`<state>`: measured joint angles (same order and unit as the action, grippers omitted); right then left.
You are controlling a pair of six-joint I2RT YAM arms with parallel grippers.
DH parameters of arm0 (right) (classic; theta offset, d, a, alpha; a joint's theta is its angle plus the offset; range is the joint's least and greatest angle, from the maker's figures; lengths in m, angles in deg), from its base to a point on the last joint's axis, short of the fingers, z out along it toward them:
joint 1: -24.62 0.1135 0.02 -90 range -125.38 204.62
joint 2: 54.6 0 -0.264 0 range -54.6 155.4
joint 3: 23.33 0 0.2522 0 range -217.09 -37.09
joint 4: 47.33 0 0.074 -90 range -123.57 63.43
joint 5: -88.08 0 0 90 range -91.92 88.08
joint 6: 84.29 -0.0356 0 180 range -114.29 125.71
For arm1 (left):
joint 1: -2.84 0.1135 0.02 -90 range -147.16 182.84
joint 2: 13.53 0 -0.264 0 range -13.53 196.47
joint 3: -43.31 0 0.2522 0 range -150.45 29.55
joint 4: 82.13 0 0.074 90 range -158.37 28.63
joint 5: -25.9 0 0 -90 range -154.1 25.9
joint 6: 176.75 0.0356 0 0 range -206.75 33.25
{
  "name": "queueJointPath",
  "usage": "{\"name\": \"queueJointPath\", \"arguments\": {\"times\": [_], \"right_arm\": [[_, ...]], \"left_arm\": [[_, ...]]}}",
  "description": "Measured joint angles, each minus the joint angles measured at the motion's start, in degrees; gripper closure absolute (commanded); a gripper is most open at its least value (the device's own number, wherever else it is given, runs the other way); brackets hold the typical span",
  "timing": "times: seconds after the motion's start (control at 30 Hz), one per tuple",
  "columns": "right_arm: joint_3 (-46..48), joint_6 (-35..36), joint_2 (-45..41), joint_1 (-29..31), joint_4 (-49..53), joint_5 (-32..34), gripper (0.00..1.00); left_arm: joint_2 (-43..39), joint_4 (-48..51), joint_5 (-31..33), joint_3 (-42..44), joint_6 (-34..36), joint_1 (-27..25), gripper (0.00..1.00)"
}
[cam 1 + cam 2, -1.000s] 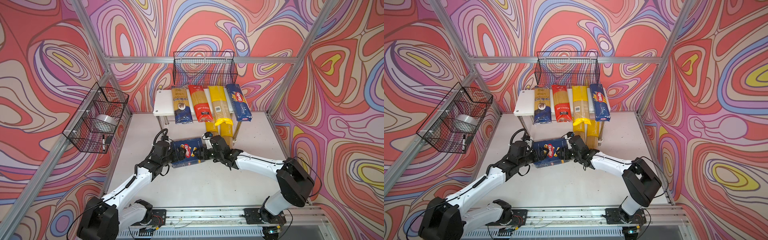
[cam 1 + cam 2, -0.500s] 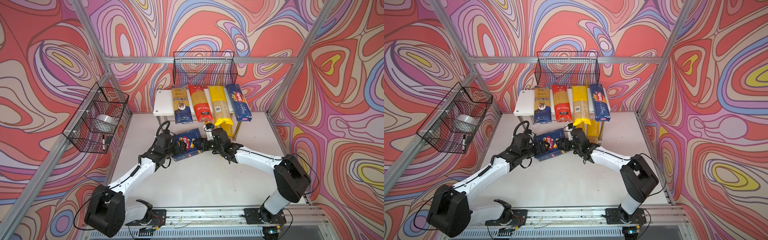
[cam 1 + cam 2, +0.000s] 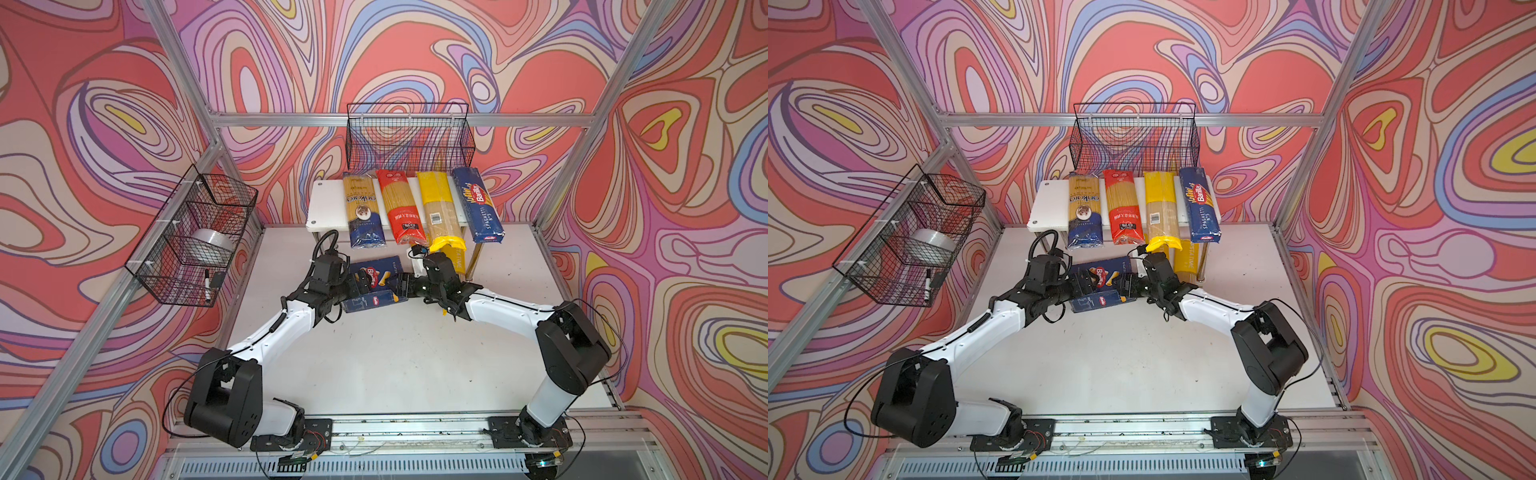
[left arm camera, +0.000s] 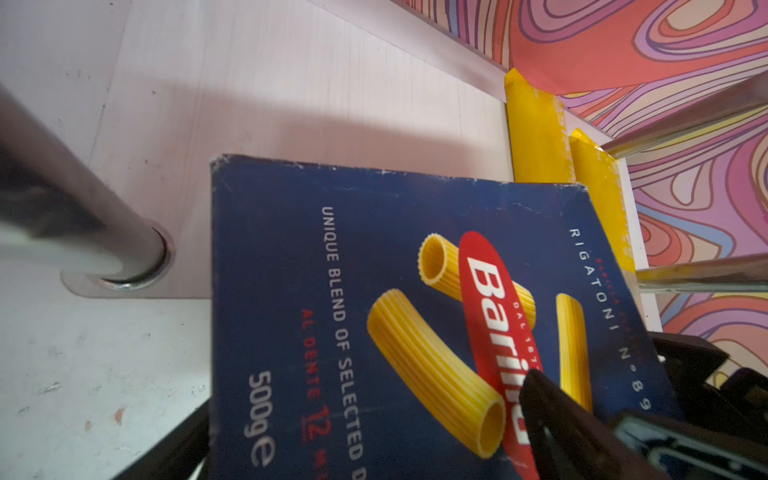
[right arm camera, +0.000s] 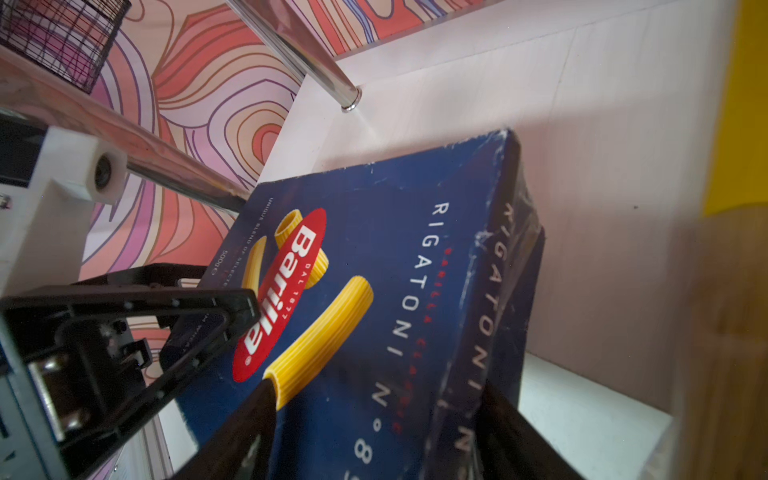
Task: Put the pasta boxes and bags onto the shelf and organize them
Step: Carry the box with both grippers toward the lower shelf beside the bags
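The wide dark blue Barilla rigatoni box [image 3: 376, 286] [image 3: 1100, 286] hangs tilted just in front of the shelf's lower tier [image 4: 291, 83]. My left gripper [image 3: 356, 286] [image 4: 365, 399] is wide open around its left end. My right gripper [image 3: 400, 286] [image 5: 378, 415] is part open on its right end, one finger [image 5: 249, 424] on the face. On the shelf's white top board [image 3: 324, 199] lie a gold-and-navy bag [image 3: 364, 216], a red-ended bag [image 3: 401, 212], a yellow-ended bag [image 3: 440, 208] and the long Barilla spaghetti box [image 3: 478, 208]. Two yellow-ended bags [image 4: 536, 133] lie on the lower tier.
A black wire basket [image 3: 409, 137] hangs on the back wall above the shelf. Another basket [image 3: 195, 237] on the left wall holds a tape roll [image 3: 212, 243] and a marker. A chrome shelf leg [image 4: 83, 216] stands close to the box's left edge.
Both arms have carried the rigatoni box away from the table's middle towards the shelf, and its far edge now reaches the lower tier.
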<state>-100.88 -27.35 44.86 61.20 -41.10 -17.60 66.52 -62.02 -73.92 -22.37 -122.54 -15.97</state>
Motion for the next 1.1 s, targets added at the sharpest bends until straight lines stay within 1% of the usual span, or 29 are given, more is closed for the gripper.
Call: {"name": "queueJointPath", "arguments": {"times": [0.3, 0.5, 0.83, 0.9, 1.1], "right_arm": [[-3.32, -0.42, 4.57, -1.66, -1.99, -0.61, 0.23], [-5.6, -0.42, 7.39, -2.47, -0.81, 0.5, 0.22], [-5.99, 0.61, 7.48, -2.6, 0.11, 3.72, 0.19], [-6.56, 0.63, 7.48, -2.8, 1.05, 3.8, 0.16], [-6.99, 1.25, 6.45, -3.67, 2.32, 4.39, 0.16]], "left_arm": [[4.94, -0.31, -0.26, -3.89, 0.04, 1.2, 0.0], [7.52, -1.7, -1.11, -5.77, 0.04, 1.53, 0.0], [8.66, -0.92, -2.6, -7.58, 1.4, 1.84, 0.0], [8.63, 0.09, -2.54, -7.85, 2.23, 1.77, 0.0], [7.93, 1.51, -1.88, -7.93, 4.07, 1.33, 0.0]]}}
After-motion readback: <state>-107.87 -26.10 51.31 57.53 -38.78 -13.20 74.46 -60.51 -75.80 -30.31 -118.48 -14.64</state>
